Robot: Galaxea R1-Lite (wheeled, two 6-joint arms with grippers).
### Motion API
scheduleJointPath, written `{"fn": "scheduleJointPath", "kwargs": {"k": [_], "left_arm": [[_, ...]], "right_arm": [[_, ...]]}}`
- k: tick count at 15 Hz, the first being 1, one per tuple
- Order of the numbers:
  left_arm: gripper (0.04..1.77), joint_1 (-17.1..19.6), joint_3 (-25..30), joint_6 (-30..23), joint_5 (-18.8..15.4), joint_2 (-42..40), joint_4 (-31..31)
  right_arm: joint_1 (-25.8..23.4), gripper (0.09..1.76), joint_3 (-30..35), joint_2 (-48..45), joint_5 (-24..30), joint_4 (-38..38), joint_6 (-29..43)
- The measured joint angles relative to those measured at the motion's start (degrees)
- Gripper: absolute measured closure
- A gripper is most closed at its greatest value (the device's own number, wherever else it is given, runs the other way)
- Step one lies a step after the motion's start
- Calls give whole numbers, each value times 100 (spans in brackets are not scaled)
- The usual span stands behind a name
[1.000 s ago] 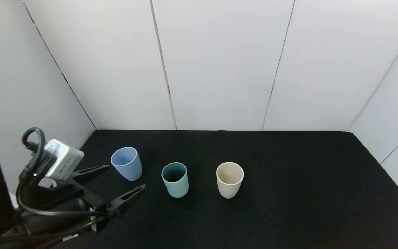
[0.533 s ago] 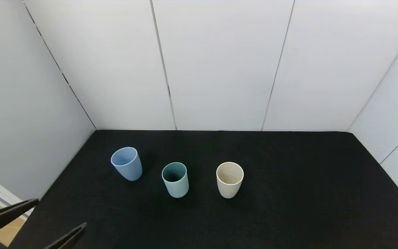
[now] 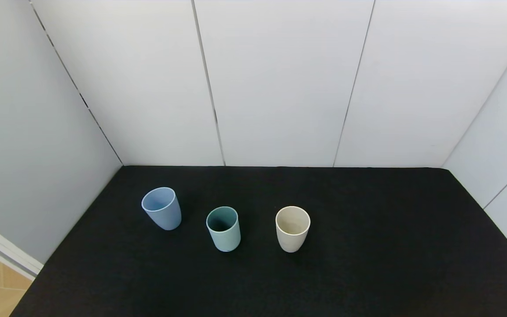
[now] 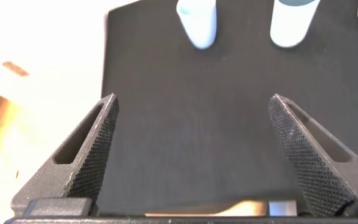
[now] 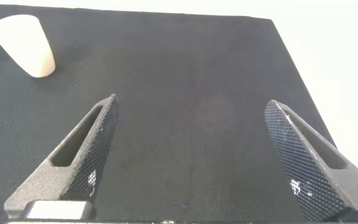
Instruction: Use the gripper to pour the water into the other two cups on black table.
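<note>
Showing no arms, head view: blue cup [image 3: 162, 208], teal cup [image 3: 223, 228], cream cup [image 3: 292, 228] upright in a row on cloth-like tabletop [image 3: 368, 246] | wrist views: left pincer [image 4: 194, 155], right pincer [image 5: 191, 155] both wide, textured fingers, holding nothing

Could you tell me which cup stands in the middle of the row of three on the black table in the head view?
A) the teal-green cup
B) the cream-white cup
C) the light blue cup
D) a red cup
A: the teal-green cup stands between the light blue cup on the robot's left and the cream-white cup on its right, all upright on the black table.
</note>
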Motion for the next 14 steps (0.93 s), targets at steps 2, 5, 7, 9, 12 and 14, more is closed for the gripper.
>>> {"fn": "scheduleJointPath", "kwargs": {"k": [2,5,7,9,12,14], "left_arm": [[9,485,0,-17,-557,-483,422],[9,652,160,-94,-825,-948,479],[9,635,374,-116,-1157,-1289,468],[9,602,716,-166,-1339,-1698,433],[9,588,1423,-477,-1413,-1996,-560],[9,583,1805,-551,-1310,-2065,-1163]], "right_arm": [[0,14,0,0,2,-2,-1],[2,14,0,0,5,-2,-1],[2,14,0,0,2,0,0],[2,14,0,0,0,-2,0],[5,14,0,0,2,0,-1],[2,14,0,0,2,0,-1]]}}
